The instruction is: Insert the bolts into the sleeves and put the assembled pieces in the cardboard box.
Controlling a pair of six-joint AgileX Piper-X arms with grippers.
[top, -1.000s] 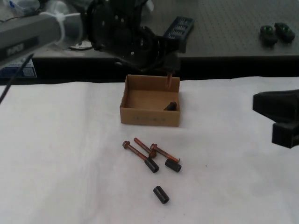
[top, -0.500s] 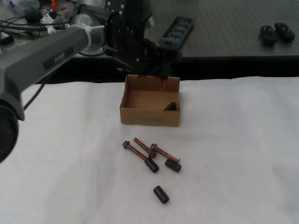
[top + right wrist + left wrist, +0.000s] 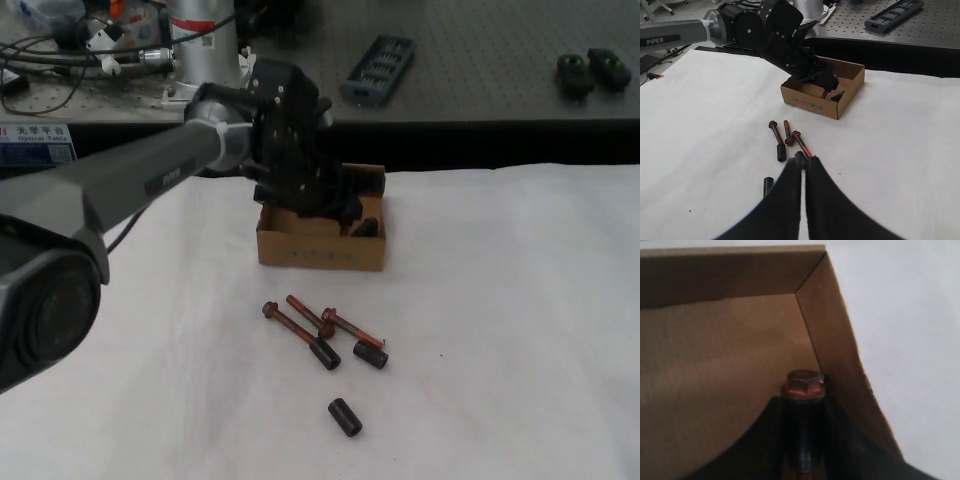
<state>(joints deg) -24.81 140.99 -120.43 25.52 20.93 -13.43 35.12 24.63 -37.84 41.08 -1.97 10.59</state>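
One bolt [image 3: 803, 384], clenched in the left jaws, sits inside the cardboard box [image 3: 836, 352] just beside a side wall. Releasing here could snag it on that wall. Right jaws pressed together, empty, away from the loose bolts [image 3: 788, 134].

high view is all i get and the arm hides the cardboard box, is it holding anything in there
Observer: Yes. The left gripper has its fingers shut on a bolt, head pointing out past the fingertips.
Operator: where in the box
Observer: Its head sits close to a side wall of the cardboard box.
Operator: right arm?
Observer: The right gripper is held back from the loose bolts, fingers shut, empty.
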